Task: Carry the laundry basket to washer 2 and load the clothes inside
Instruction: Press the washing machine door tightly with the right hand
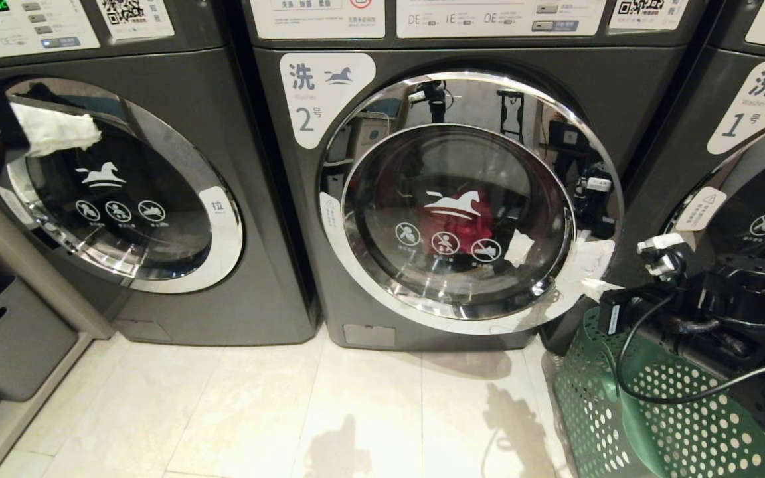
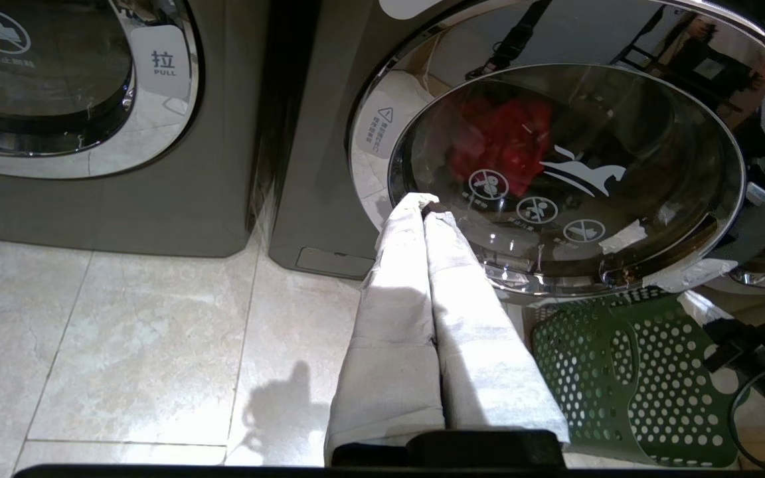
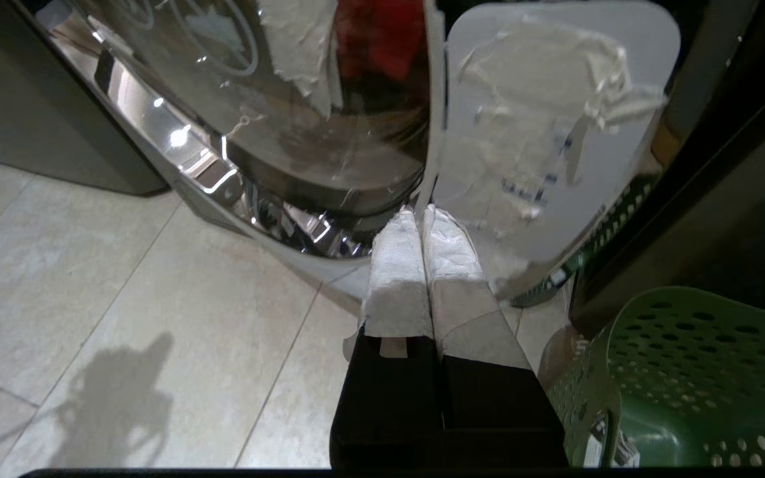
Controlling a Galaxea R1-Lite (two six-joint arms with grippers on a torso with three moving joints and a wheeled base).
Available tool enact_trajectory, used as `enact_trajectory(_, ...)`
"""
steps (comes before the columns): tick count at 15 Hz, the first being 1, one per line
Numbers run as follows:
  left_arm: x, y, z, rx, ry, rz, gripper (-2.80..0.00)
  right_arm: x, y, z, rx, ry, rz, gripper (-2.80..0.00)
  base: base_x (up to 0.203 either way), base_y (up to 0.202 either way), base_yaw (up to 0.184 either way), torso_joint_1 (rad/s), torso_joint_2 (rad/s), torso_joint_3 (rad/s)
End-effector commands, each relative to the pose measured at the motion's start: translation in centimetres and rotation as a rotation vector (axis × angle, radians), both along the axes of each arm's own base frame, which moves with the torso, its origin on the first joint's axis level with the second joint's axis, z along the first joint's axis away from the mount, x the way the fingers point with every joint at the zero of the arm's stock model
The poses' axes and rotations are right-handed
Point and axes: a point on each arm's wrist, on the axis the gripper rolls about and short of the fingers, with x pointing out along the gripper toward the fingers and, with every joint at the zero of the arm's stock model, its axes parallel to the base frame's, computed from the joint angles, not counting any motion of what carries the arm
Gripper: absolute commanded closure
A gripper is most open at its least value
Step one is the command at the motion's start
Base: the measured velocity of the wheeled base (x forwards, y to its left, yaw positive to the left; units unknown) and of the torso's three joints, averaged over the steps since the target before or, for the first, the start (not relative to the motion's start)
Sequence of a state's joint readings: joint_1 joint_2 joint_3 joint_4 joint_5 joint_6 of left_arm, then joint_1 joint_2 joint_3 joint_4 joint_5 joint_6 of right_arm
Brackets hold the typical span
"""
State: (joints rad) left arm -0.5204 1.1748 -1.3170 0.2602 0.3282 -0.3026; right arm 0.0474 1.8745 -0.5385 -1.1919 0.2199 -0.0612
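From the head, the dark grey front-loading washer marked "2" [image 1: 469, 192] has its chrome-rimmed glass door slightly ajar, a bright pink-red garment [image 1: 465, 222] behind the glass. The green perforated plastic laundry basket [image 1: 655, 411] sits on the floor under the right arm.

Left wrist: the left gripper [image 2: 425, 206], pads pressed together on nothing, points at the door's lower rim.

Right wrist: the right gripper [image 3: 419, 216], likewise clenched and empty, is close to the door's handle edge, the basket just beside it.

Loading looks finished; probably only pushing the door shut remains.
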Motion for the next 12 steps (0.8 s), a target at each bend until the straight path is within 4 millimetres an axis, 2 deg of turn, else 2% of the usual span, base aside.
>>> enact_trajectory(1, 0.0, 0.0, -0.1, 0.001, 0.004, 0.003, 0.00, 2.0, 0.1, -2.0, 0.001, 0.017, 0.001, 0.00, 0.000, 0.000, 0.000, 0.000, 0.00, 0.000)
enact_trajectory(7, 0.3, -0.1, -0.2, 0.004, 0.012, 0.003, 0.00, 6.9, 0.3, -1.9, 0.003, -0.104, -0.003, 0.00, 0.000, 0.000, 0.000, 0.000, 0.00, 0.000)
enact_trajectory(12, 0.5, -0.3, -0.4, 0.010, 0.019, 0.004, 0.00, 11.9, 0.4, -1.0, 0.003, -0.235, -0.050, 0.00, 0.000, 0.000, 0.000, 0.000, 0.00, 0.000)
